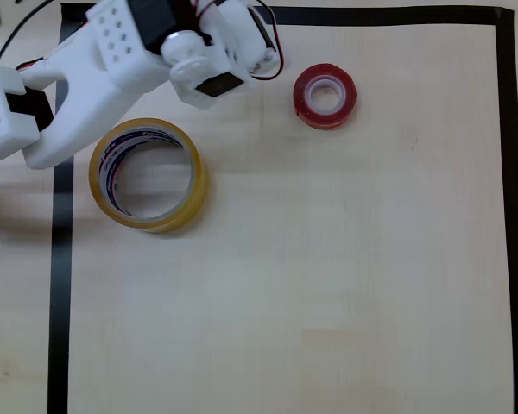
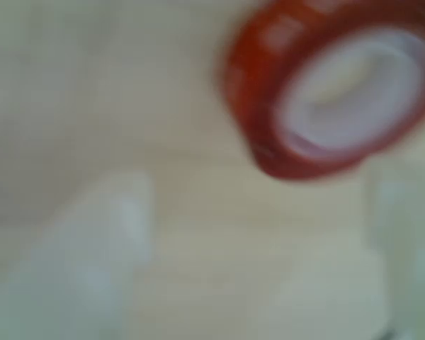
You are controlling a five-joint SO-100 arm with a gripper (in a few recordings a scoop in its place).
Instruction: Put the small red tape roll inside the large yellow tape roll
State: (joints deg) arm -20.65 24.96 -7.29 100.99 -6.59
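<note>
Claw state: the gripper [image 2: 262,283] appears spread apart in the blurred wrist view, one pale finger [image 2: 92,262] low on the left and another at the right edge, bare table between them; nothing is held.
Claw place: in the overhead view it sits at the top of the table, at the end of the white arm [image 1: 95,78].
Red roll, place: the small red tape roll [image 1: 325,95] lies flat just to the right of the claw overhead; in the wrist view it sits ahead of the fingers, toward the upper right, apart from both.
Yellow roll, place: the large yellow tape roll [image 1: 148,175] lies flat below and left of the claw, partly under the arm, well apart from the red one.
Handling, my judgement: the red roll looks light and stiff, its glossy wall likely slippery; pinch across the wall, one finger in the white core, one outside.
Materials: red roll is a thick shiny ring; yellow roll is thin-walled, translucent amber with a printed core; the table [image 1: 328,285] is pale wood grain edged with black tape [image 1: 59,302].
</note>
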